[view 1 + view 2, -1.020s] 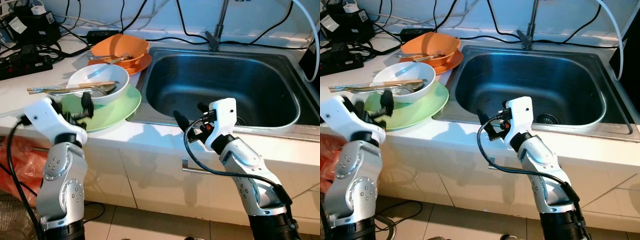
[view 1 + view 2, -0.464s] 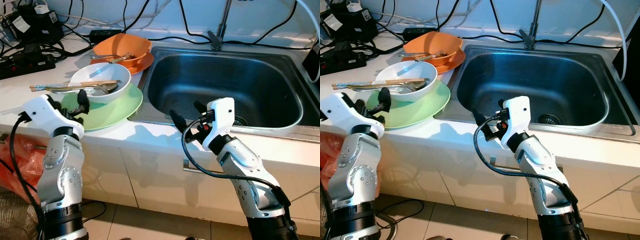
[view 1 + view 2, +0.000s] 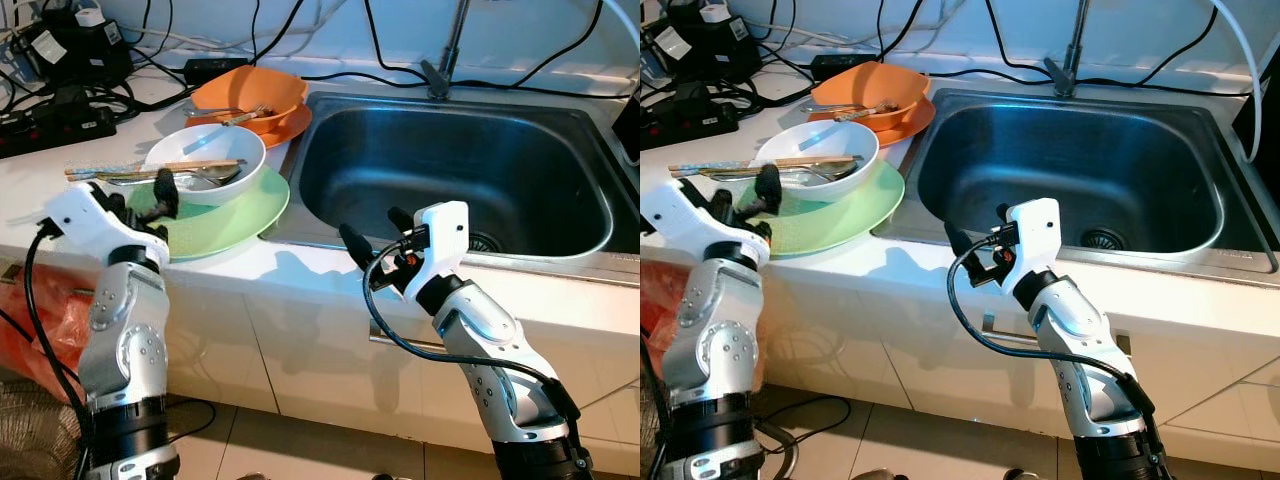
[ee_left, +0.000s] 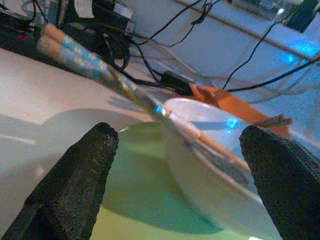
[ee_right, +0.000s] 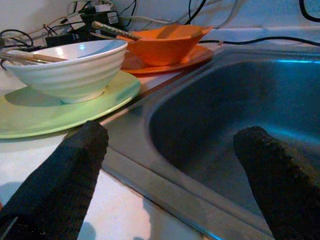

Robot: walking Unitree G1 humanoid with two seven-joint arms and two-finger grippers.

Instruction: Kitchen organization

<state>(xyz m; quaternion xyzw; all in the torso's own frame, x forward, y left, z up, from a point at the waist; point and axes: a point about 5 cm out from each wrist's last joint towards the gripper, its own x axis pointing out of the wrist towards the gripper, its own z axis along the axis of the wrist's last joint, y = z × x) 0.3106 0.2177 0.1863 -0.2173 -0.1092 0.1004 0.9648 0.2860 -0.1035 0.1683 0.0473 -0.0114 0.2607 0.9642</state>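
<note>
**Both grippers spread at the counter edge**

The left gripper [image 3: 140, 200] is held with fingers apart over the near rim of the green plate [image 3: 235, 215]. Just beyond its fingertips [image 4: 85, 165] the white bowl [image 3: 205, 165] is seen on that plate, with chopsticks [image 4: 95, 67] laid across it. The right gripper [image 3: 372, 232] is held with fingers apart at the front rim of the sink [image 3: 560, 262]. An orange bowl [image 3: 250, 95] is set on an orange plate [image 3: 285, 128] further back.

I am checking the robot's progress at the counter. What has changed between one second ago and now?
The left end effector, fingers open, has moved closer to the white bowl on the green plate, one finger now at the bowl's side. It holds nothing. The right end effector stays open at the sink front edge. The chopsticks, orange bowl and plates lie as before.
</note>
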